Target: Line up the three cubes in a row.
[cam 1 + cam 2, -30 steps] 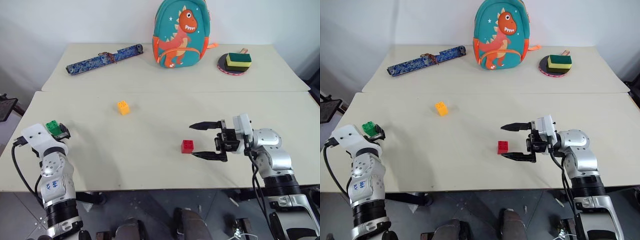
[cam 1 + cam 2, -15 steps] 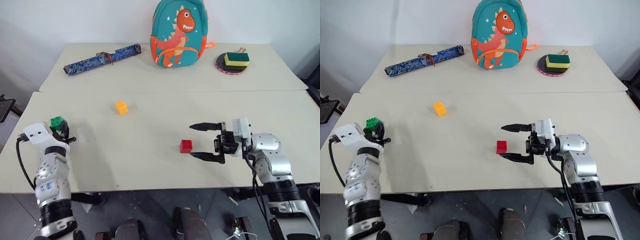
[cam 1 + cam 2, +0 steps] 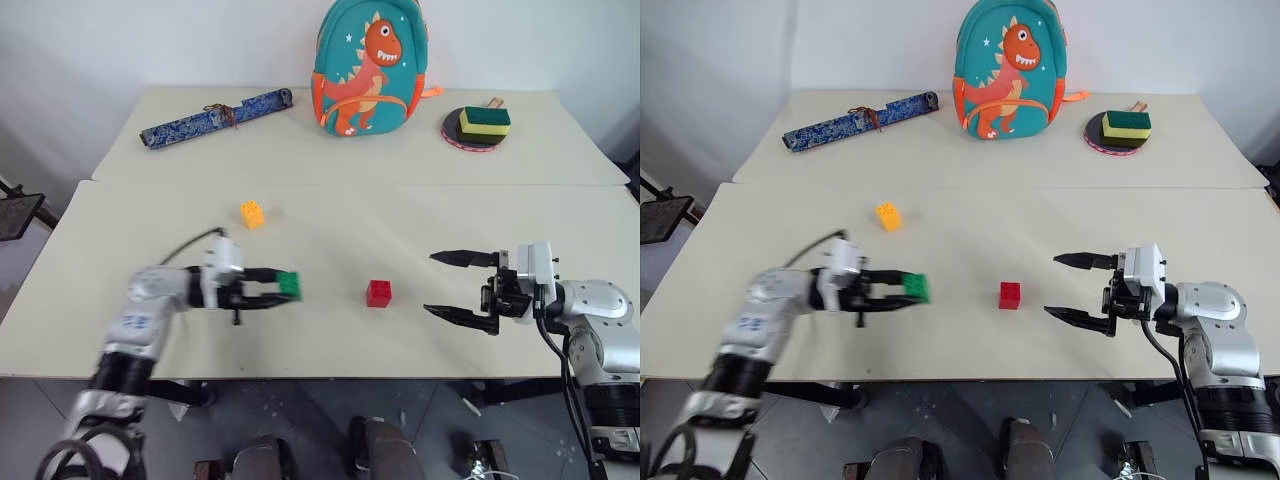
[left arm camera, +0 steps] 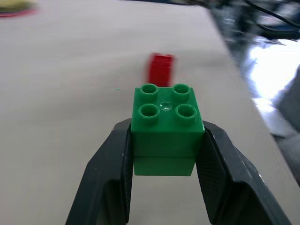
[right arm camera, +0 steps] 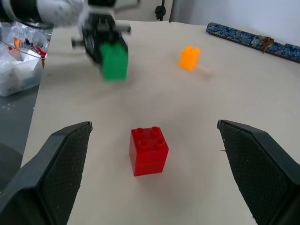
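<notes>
Green brick (image 3: pixel 290 284) clamped in left hand (image 3: pixel 283 288), carried at 9 o'clock of red brick (image 3: pixel 379 292). Right hand (image 3: pixel 459 288) spread wide, nothing held. Yellow-orange brick (image 3: pixel 251 213) left at 11 o'clock on worktop (image 3: pixel 420 220). Row not yet formed.

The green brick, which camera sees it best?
The left wrist view: the green brick sits close up, studs up, pinched between the left gripper fingers. Both eye views show it small, left of the red brick. The right wrist view shows it blurry, beyond the red brick.
</notes>
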`<state>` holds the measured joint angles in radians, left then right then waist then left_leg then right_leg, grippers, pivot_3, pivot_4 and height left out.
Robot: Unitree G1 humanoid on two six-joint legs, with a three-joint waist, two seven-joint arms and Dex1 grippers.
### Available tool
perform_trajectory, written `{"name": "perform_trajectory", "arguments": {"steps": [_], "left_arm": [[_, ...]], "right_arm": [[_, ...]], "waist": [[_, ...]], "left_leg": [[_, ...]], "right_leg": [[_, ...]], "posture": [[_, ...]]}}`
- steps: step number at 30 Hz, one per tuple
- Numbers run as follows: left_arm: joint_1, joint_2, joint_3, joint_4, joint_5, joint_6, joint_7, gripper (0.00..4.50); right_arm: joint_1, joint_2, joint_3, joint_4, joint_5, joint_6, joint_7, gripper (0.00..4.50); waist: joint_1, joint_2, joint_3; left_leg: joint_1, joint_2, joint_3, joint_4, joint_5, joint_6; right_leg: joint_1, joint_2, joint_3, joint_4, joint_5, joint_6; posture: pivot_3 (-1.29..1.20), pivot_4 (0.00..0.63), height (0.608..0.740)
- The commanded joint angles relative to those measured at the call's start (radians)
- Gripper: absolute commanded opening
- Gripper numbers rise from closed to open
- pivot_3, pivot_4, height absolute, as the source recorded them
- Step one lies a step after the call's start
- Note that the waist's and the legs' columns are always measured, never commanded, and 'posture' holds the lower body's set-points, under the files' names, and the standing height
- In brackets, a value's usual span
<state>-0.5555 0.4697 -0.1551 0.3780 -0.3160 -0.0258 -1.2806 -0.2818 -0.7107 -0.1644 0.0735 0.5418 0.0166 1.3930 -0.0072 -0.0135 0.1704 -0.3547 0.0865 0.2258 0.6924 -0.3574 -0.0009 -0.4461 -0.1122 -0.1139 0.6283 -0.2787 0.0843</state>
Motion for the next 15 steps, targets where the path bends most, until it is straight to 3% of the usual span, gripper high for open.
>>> {"name": "perform_trajectory", "arguments": {"steps": [1,8,11,15], "left_arm": [[-0.084,-0.03,-0.02,0.147,0.074,-0.127,-0.014,1.48],[-0.165,-0.098,-0.011,0.301,0.111,-0.163,0.002,1.48],[-0.155,-0.088,0.012,0.233,0.047,-0.102,-0.072,2.52],[-0.141,-0.034,0.121,0.144,-0.008,-0.123,-0.026,3.77]], "right_arm": [[0.06,-0.027,-0.032,-0.088,0.039,0.048,-0.014,4.5],[0.14,-0.022,-0.045,-0.16,0.047,0.062,-0.055,4.5],[0.147,-0.019,-0.042,-0.167,0.052,0.065,-0.066,4.5],[0.116,-0.004,-0.013,-0.158,0.049,0.065,-0.065,4.5]], "waist": [[-0.003,-0.001,0.0],[-0.005,-0.001,0.0],[-0.003,-0.001,0.0],[-0.006,-0.001,0.001]], "left_leg": [[0.0,0.0,0.0,0.0,0.0,0.0],[-0.001,-0.001,-0.01,0.003,-0.001,0.003],[-0.002,-0.001,-0.011,0.005,-0.001,0.003],[-0.003,0.0,-0.012,0.005,-0.001,0.003]], "right_leg": [[0.0,0.0,0.0,0.0,0.0,0.0],[0.001,-0.002,-0.001,0.0,0.001,0.001],[0.001,-0.002,-0.001,0.0,0.001,0.001],[0.001,-0.002,-0.002,0.001,0.001,0.001]], "posture": [[0.0,0.15,0.74],[0.0,0.15,0.74],[0.0,0.15,0.74],[0.0,0.15,0.74]]}}
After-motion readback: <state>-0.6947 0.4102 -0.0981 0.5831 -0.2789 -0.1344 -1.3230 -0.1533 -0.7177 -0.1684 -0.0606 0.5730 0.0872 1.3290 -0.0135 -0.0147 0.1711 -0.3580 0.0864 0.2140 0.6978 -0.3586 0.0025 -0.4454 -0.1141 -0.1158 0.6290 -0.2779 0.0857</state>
